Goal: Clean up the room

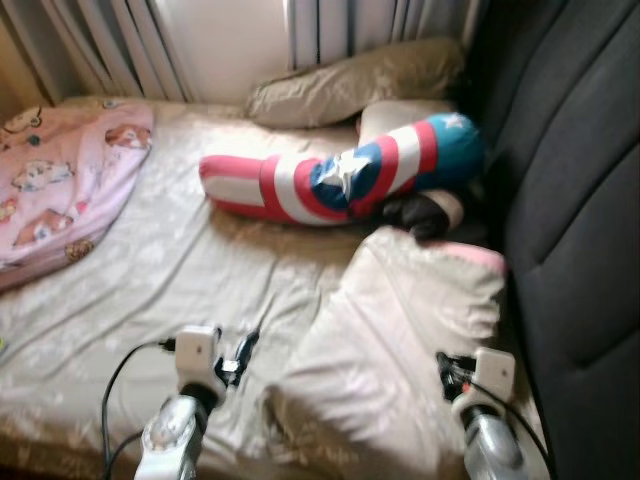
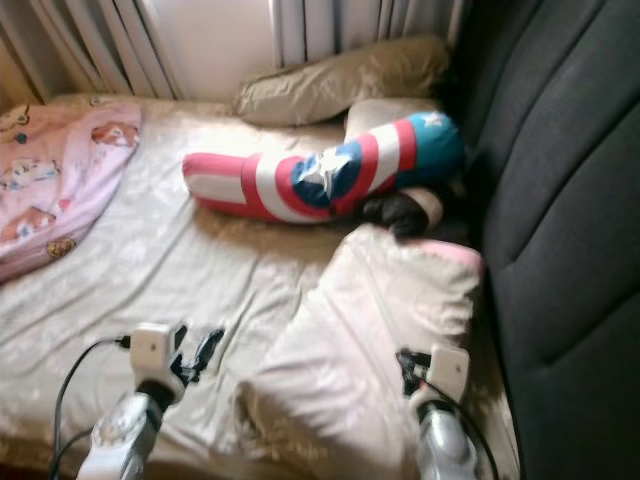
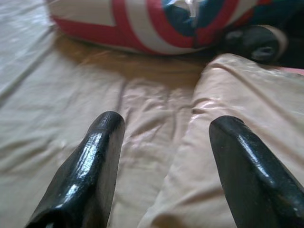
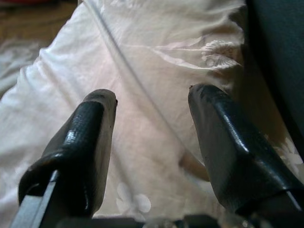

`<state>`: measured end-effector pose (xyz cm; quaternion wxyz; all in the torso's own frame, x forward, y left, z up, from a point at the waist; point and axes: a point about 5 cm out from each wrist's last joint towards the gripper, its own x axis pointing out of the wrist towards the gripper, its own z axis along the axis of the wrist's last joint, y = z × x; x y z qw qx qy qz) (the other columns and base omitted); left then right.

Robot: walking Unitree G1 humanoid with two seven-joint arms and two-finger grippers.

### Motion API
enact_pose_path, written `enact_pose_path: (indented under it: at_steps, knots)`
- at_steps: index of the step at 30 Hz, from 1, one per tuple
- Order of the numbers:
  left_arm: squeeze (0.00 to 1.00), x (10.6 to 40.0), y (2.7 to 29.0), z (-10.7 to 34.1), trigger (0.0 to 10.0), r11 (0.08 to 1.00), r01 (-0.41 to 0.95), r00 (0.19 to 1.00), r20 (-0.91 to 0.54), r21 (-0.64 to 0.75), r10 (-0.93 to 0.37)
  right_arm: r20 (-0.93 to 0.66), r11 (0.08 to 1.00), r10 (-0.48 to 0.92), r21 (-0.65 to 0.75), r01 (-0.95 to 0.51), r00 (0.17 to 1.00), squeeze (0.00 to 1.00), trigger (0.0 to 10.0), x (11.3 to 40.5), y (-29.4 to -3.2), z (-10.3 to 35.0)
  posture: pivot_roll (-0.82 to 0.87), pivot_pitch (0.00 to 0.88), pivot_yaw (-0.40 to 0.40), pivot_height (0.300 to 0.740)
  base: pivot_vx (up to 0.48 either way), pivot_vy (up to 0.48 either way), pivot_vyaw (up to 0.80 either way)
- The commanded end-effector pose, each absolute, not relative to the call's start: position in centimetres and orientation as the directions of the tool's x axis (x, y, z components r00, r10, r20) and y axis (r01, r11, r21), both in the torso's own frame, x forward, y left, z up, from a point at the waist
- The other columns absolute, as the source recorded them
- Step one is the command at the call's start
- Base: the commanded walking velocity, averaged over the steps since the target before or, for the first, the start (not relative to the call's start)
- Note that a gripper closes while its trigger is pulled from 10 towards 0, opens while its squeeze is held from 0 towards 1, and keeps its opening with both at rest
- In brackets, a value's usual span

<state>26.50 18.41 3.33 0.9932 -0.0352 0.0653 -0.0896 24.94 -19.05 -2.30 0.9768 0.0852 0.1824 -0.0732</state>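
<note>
A pale beige pillow (image 1: 400, 340) with a pink edge lies on the bed beside the dark headboard. Behind it rests a long red, white and blue bolster (image 1: 340, 175) with a star, a dark plush thing (image 1: 425, 212) tucked under its end. My left gripper (image 1: 243, 352) hovers open over the sheet just left of the pillow's near corner. In the left wrist view the left gripper (image 3: 164, 130) points at the pillow's edge (image 3: 228, 95). My right gripper (image 1: 447, 368) hangs open above the pillow's near right side, and the right gripper (image 4: 152, 97) looks down on the pillow's cloth (image 4: 156, 42).
A pink cartoon-print blanket (image 1: 60, 180) is bunched at the bed's left. A tan pillow (image 1: 355, 80) leans below the curtains (image 1: 110, 40). The black padded headboard (image 1: 570, 200) runs along the right. The wrinkled beige sheet (image 1: 190, 260) covers the middle.
</note>
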Motion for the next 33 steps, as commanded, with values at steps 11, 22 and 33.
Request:
enact_pose_path:
  at_steps: [11, 22, 33]
  knots:
    - [0.0, 25.92, 18.82, 3.06, 10.0, 0.982, 0.172, 0.973, -0.143, -0.075, -0.182, -0.39, 0.97, -0.127, 0.142, 0.196, 0.912, 0.0, 10.0, 24.89, -18.89, -2.57, 0.07, 0.028, -0.013, 0.74, 0.0, 0.0, 0.0]
    - [0.0, 25.78, 18.65, 2.94, 10.0, 0.981, 0.176, 0.972, -0.145, -0.079, -0.186, -0.423, 0.97, -0.147, 0.116, 0.214, 0.894, 0.0, 10.0, 24.43, -19.46, -3.03, 0.07, 0.023, -0.013, 0.69, 0.0, 0.0, 0.0]
    - [0.0, 25.81, 18.61, 2.89, 10.0, 0.98, 0.181, 0.97, -0.148, -0.08, -0.191, -0.415, 0.97, -0.149, 0.113, 0.214, 0.897, 0.0, 10.0, 24.83, -19.1, -2.8, 0.07, 0.008, -0.012, 0.68, 0.0, 0.0, 0.0]
